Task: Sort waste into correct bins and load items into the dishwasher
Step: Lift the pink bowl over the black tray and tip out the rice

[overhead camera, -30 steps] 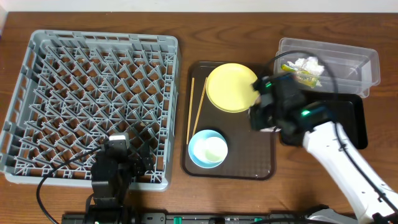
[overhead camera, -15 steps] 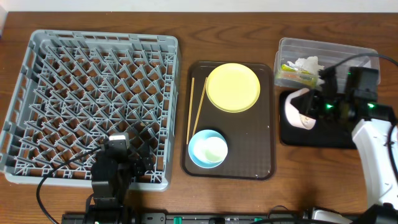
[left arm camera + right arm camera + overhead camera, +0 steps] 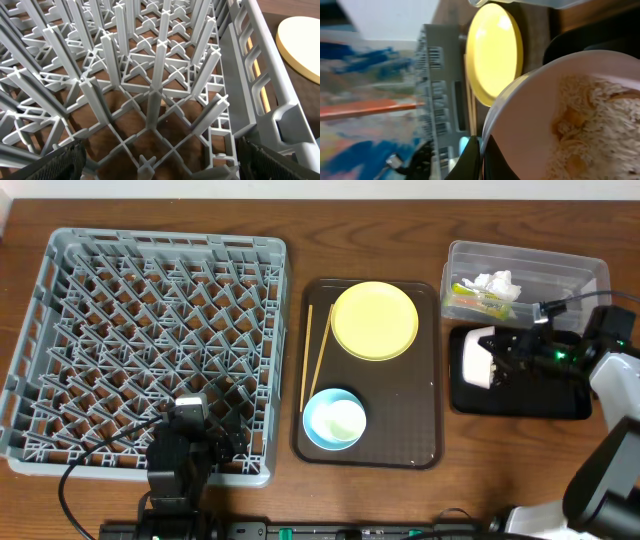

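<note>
My right gripper (image 3: 505, 352) is shut on the rim of the small cream-white bowl (image 3: 477, 358), held tipped on its side over the left end of the black tray (image 3: 530, 395). In the right wrist view the fingers (image 3: 481, 155) pinch the bowl's rim (image 3: 530, 115), and beige rice scraps (image 3: 590, 125) lie inside. The snack wrapper (image 3: 478, 300) and tissue (image 3: 497, 283) lie in the clear tub (image 3: 560, 275). The yellow plate (image 3: 374, 320), blue bowl (image 3: 334, 420) and chopsticks (image 3: 318, 355) lie on the brown tray (image 3: 400, 430). My left gripper (image 3: 180, 445) is open and empty over the grey rack's (image 3: 150, 330) front edge.
The left wrist view shows the rack's pegs (image 3: 150, 75) close below, my open fingers (image 3: 160, 160) at the bottom corners, and the plate's edge (image 3: 300, 45) at right. The rack holds nothing. The tub stands just behind the black tray.
My right arm has swung right from beside the yellow plate to the black tray, carrying the cream-white bowl and tipping it onto its side. The left arm has not moved.
</note>
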### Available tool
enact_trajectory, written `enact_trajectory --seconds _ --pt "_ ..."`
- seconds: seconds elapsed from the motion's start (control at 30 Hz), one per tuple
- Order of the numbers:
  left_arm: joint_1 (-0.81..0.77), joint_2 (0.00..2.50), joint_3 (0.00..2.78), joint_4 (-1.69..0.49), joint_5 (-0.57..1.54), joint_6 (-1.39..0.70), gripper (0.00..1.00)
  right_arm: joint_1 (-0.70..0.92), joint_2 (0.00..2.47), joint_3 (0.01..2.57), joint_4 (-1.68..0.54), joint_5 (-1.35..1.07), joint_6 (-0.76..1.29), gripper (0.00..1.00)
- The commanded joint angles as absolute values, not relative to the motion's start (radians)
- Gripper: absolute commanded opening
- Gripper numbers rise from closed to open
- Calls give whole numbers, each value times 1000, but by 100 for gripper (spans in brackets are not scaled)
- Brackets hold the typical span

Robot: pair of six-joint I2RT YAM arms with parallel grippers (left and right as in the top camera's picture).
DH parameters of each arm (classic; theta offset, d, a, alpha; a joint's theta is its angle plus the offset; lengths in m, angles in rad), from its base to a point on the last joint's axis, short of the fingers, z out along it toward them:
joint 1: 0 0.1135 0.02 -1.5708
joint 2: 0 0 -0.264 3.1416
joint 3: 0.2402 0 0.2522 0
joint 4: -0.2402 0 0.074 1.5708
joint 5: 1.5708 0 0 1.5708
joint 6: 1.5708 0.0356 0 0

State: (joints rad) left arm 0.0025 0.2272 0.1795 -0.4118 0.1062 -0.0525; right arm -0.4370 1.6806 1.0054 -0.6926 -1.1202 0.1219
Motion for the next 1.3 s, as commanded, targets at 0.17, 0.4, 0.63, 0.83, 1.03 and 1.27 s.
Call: enact_trajectory --seconds 0.17,0.4,0.63,0.83,1.03,1.27 --pt "-2 226 201 -411 120 -60 99 -563 1764 1000 -664 -1327 88 1" --pt "-2 226 201 -411 120 -60 99 -631 1766 1000 -665 -1345 97 1" --pt "-2 226 201 -411 120 -60 99 -685 1766 1000 -639 -1457 101 1" --pt "-2 226 201 -411 120 -60 99 -733 1766 1000 -638 -1554 172 1" --pt "-2 226 201 -411 120 -61 99 -756 1766 1000 -639 -1559 290 1" --pt "-2 226 201 -411 120 -60 99 -779 1766 1000 -639 -1559 410 1"
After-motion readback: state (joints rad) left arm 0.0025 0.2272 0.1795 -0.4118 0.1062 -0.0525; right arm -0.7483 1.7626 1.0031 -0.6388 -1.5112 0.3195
